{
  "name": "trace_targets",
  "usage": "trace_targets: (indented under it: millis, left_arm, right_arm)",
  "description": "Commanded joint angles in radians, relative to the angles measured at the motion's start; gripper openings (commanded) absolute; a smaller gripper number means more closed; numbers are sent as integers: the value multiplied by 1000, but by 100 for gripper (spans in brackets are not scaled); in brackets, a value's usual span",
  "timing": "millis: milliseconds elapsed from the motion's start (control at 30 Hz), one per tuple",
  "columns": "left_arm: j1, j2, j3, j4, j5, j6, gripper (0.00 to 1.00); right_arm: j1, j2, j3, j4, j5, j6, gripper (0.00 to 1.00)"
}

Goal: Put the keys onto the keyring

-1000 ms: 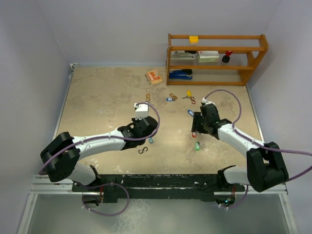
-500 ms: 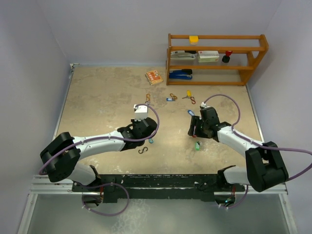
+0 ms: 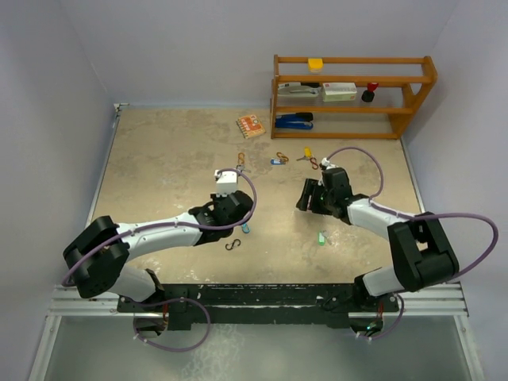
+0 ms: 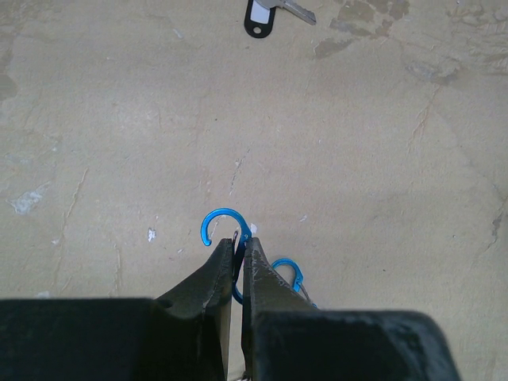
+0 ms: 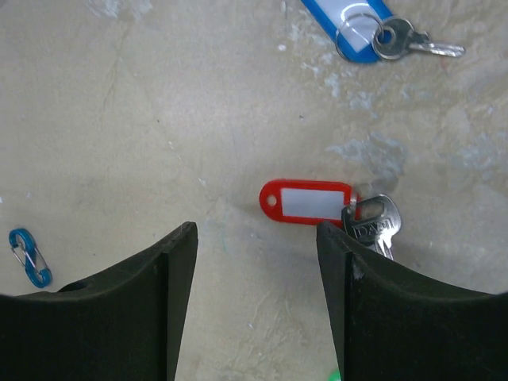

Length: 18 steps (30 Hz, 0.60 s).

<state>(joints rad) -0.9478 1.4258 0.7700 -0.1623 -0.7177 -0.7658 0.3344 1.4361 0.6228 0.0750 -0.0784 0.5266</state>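
My left gripper (image 4: 240, 242) is shut on the keyring, a blue S-shaped clip (image 4: 218, 218); its open hook sticks out past the fingertips, low over the table. A key with a black tag (image 4: 262, 16) lies well ahead of it. My right gripper (image 5: 255, 234) stands open just above the table. A red-tagged key (image 5: 305, 201) lies just ahead of its fingertips, its metal blade beside the right finger (image 5: 357, 262). Further ahead is a blue-tagged key (image 5: 349, 20). The top view shows the left gripper (image 3: 238, 213), the right gripper (image 3: 305, 198), a green-tagged key (image 3: 321, 237) and a yellow-tagged key (image 3: 307, 153).
A black S-hook (image 3: 232, 244) lies near the left gripper, and a small blue clip (image 5: 28, 258) lies left of the right gripper. Orange clips (image 3: 282, 156), an orange box (image 3: 250, 125) and a wooden shelf (image 3: 349, 95) with a stapler stand at the back.
My right gripper has swung left and away from the green-tagged key, to stand over the red-tagged key. The left gripper has kept its hold and barely moved.
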Motion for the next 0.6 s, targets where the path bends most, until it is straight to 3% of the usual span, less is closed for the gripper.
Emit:
trace_targets:
  millis: [0,167,333,567]
  left_arm:
    - [16,-36,-5,37,0,11,0]
    - [24,-40,-6,35,6,14,0]
    - [29,-36,-6,40,10,16,0]
    - [29,-25,1,48,24,14,0]
  right_arm:
    - [0,65,22,15,-23,24,65]
    - [10,76,56,30,-10,3,64]
    - [29,-58,61,16,41,-44,64]
    - [28,-140,121,-183,175,-38,64]
